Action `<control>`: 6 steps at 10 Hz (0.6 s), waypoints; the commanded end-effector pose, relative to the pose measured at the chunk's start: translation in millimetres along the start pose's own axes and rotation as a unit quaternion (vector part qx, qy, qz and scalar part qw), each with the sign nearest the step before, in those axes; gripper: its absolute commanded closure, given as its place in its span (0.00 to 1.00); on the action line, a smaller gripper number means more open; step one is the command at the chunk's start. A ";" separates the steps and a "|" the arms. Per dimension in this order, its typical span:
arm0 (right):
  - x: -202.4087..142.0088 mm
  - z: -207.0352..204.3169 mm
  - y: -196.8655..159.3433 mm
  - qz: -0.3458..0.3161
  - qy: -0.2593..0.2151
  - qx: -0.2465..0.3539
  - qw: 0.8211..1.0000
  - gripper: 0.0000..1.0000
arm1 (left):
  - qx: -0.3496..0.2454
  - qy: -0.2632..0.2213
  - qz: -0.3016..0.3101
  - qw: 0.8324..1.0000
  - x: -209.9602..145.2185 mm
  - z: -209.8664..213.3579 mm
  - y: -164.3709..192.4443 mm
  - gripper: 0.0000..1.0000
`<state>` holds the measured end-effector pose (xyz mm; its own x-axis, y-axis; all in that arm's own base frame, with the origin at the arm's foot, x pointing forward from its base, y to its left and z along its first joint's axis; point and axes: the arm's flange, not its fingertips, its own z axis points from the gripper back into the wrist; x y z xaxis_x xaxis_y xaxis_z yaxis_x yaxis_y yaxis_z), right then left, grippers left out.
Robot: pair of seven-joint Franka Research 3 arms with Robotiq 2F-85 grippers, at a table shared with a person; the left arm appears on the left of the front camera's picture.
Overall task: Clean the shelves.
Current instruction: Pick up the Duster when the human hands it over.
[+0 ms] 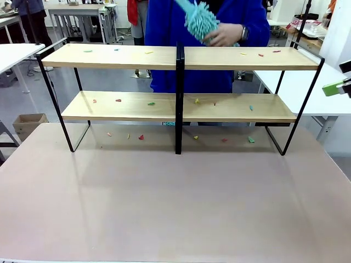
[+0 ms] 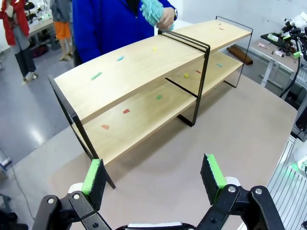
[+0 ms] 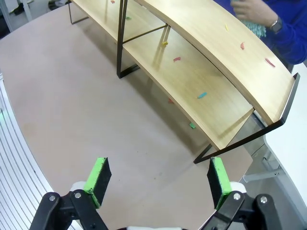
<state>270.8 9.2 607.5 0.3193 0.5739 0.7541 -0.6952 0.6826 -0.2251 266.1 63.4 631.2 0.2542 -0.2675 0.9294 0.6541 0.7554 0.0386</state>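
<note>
Front view, from the left: a cardboard box (image 1: 28, 125) sits on the floor beside the beige tabletop (image 1: 164, 208). The shelves (image 1: 109, 57) stand across the far part of that tabletop, two long light-wood boards in a thin black frame with a black post in the middle. Small coloured scraps (image 1: 118, 100) lie scattered on both boards and on the tabletop beneath the lower one. Behind the rack, at the far side, a person in a blue top holds a teal duster (image 1: 198, 19) in one hand (image 1: 226, 35), over the top board's far edge, just right of the post. Past the rack's right end stands a white table (image 1: 321, 104).

Left wrist view: the left gripper (image 2: 152, 173) hangs above bare tabletop near the rack's left end, its green-padded fingers spread wide with nothing between them.

Right wrist view: the right gripper (image 3: 157, 175) hovers over the tabletop off the rack's right end, fingers likewise wide apart and empty.
</note>
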 end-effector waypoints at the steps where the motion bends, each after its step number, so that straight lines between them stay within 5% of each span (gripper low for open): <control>1: -43.3 -23.3 25.2 0.011 -0.009 -0.006 1.000 0.00 | 0.000 -0.001 -0.002 1.000 0.3 0.6 -0.3 0.00; 6: -25.3 -9.2 23.9 -0.060 -0.080 -0.021 0.995 0.00 | 0.000 -0.001 -0.002 1.000 0.3 0.6 -0.3 0.00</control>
<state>271.6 4.6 619.5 0.2970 0.4969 0.8154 -0.6540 0.7281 -0.2055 264.9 64.0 632.1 0.2505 -0.2659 0.9309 0.6542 0.7553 0.0398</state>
